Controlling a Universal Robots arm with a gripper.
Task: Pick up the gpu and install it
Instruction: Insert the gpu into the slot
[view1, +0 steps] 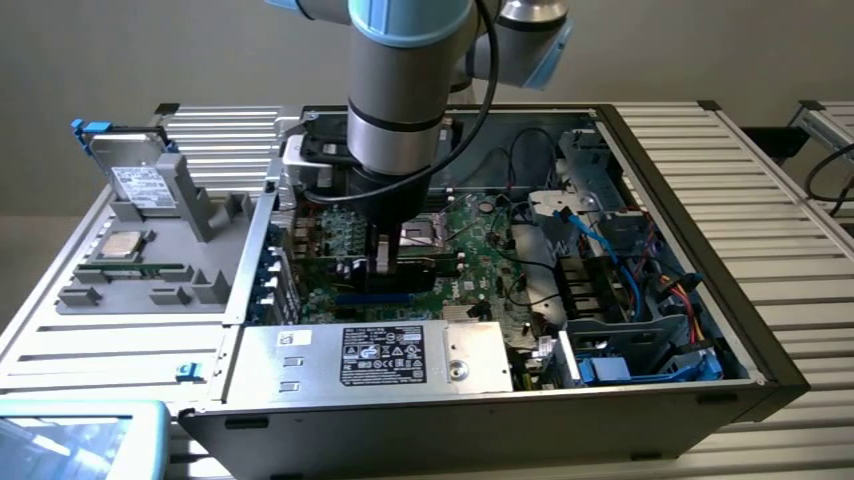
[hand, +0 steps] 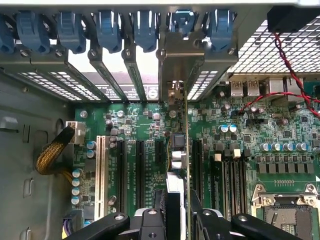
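The claw (hand: 181, 220) is clamped on the gpu's (hand: 181, 155) top edge above the motherboard (hand: 250, 125); it looks light, stiff and fragile.

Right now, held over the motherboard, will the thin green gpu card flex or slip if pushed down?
Edge-on, the thin green gpu card is probably stiff under straight pushes, bendable sideways. Its silver metal bracket may catch the case.

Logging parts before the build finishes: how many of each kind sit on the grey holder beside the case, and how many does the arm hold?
drive: 1
processor: 1
memory stick: 1
gpu in the fingers: 1
Total: 4
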